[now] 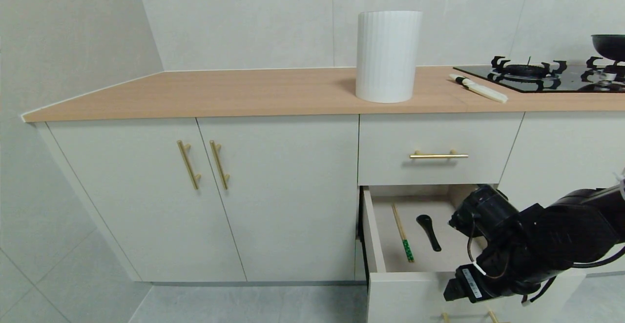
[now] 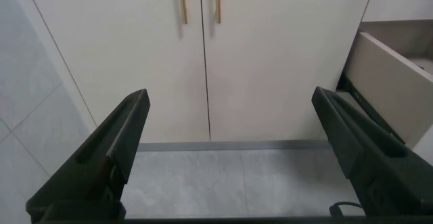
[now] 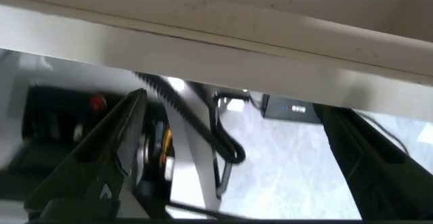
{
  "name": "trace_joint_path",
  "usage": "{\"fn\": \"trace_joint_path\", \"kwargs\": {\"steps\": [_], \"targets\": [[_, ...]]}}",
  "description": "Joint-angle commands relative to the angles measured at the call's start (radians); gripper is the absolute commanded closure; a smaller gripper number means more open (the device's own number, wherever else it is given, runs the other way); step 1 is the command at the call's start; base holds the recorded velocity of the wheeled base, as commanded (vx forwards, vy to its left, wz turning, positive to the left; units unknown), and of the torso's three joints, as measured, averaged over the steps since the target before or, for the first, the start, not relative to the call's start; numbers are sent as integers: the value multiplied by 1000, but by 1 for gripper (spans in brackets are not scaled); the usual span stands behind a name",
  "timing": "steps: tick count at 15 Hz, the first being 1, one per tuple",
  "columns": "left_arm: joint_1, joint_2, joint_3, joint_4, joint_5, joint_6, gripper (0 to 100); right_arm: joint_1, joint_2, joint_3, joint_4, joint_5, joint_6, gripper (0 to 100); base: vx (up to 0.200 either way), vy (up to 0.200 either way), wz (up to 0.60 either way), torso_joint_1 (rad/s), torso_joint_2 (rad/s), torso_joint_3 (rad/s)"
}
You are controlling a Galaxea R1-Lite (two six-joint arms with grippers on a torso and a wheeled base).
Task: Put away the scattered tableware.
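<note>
The lower drawer (image 1: 372, 235) stands pulled out. Inside it lie a pair of wooden chopsticks with green tips (image 1: 403, 239) and a black spoon (image 1: 428, 232). A pale long-handled utensil (image 1: 478, 88) lies on the wooden counter next to the stove. My right arm (image 1: 527, 245) hangs over the drawer's front right corner. The right gripper (image 3: 230, 105) is open with nothing in it, just below the white edge of the drawer front (image 3: 223, 34). My left gripper (image 2: 230, 95) is open and holds nothing, low down and facing the cabinet doors (image 2: 203, 55).
A tall white ribbed canister (image 1: 388, 55) stands on the counter (image 1: 219, 91). The gas stove (image 1: 547, 76) with a dark pan (image 1: 609, 45) is at the far right. A shut drawer with a brass handle (image 1: 438, 155) sits above the pulled-out one. Grey floor tiles (image 2: 230, 183) lie below.
</note>
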Motion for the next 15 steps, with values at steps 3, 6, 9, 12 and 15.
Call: {"fn": "trace_joint_path", "kwargs": {"steps": [3,6,9,12,15], "targets": [[0,0,0,0,0,0,0,-45,47,-69,2,-2,-6,0,0,0,0,0,0,0],[0,0,0,0,0,0,0,-64,119,-136,-3,-63,-9,0,0,0,0,0,0,0],[0,0,0,0,0,0,0,-67,185,-225,-3,-79,-10,0,0,0,0,0,0,0],[0,0,0,0,0,0,0,-73,233,-289,-46,-79,-10,0,0,0,0,0,0,0],[0,0,0,0,0,0,0,-94,274,-342,-115,-80,-19,0,0,0,0,0,0,0]]}}
